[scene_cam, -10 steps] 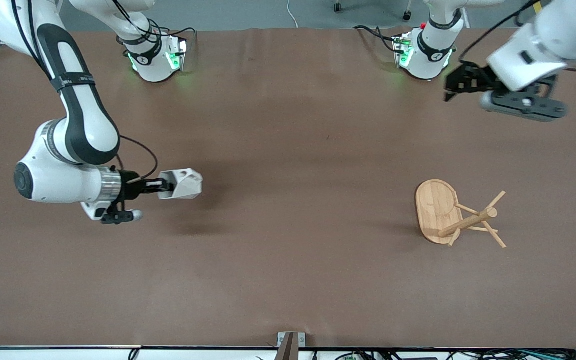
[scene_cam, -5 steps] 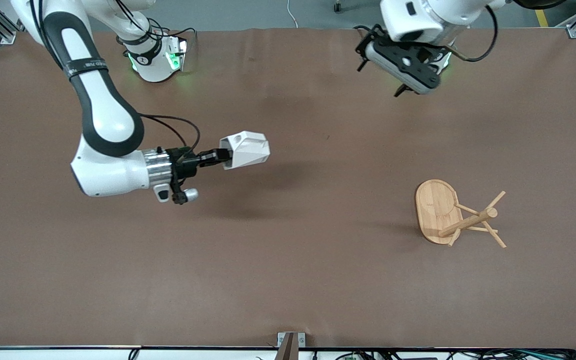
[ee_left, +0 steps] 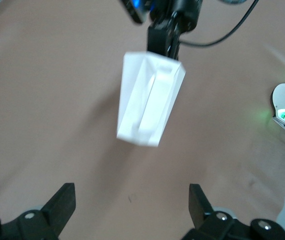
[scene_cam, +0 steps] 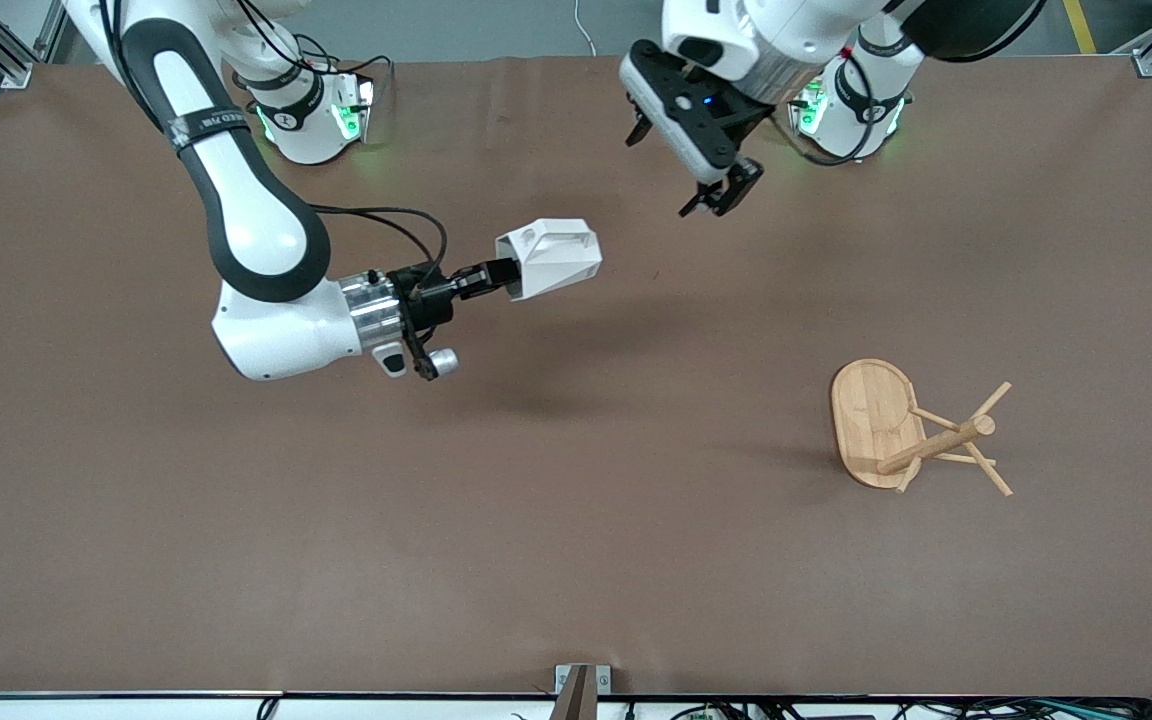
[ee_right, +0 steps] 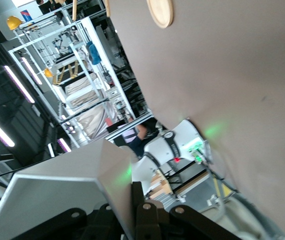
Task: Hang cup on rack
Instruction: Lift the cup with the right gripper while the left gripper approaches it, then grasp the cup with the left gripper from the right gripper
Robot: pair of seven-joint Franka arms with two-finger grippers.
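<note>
1. The right gripper (scene_cam: 498,277) has its fingers clamped on the white cup (scene_cam: 551,257), which sticks out sideways from them, up in the air over the middle of the counter (scene_cam: 576,560).
2. The left gripper (scene_cam: 719,198) hangs over the counter near the arm bases, fingers (ee_left: 62,205) wide apart and holding nothing.
3. The wooden rack (scene_cam: 911,430) stands toward the left arm's end, well apart from the cup.
4. The counter is plain brown.
</note>
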